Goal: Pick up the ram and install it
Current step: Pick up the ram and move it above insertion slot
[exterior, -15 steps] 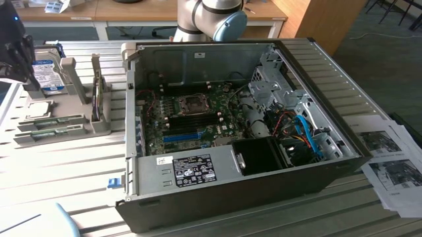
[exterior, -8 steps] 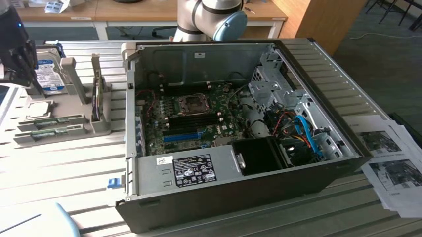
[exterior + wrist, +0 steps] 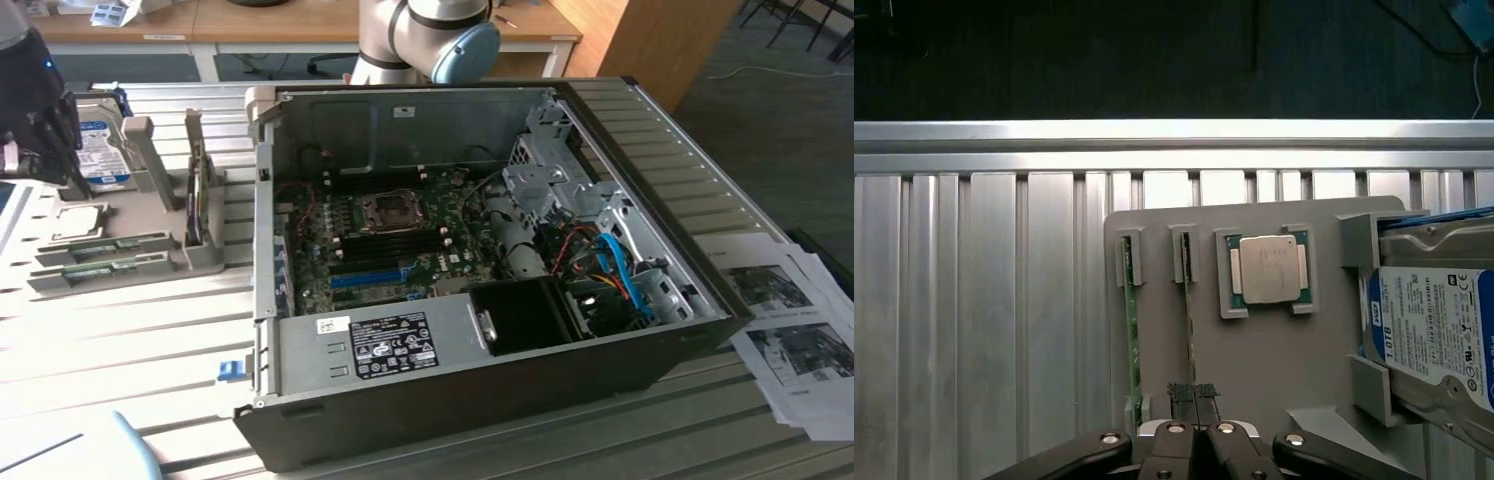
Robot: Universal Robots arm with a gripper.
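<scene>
Your claw (image 3: 1194,393) is shut tight with nothing visibly in it, and its tips sit over 1 end of the ram (image 3: 1190,310). That strip stands on edge in a slot of the grey tray (image 3: 1274,370), between a 2nd strip (image 3: 1133,330) by the tray's edge and the CPU (image 3: 1269,268). For a clean pick, I judge the jaws must part and straddle the thin board squarely (gripping its edges, not its chips). The wrist points straight down at the tray.
</scene>
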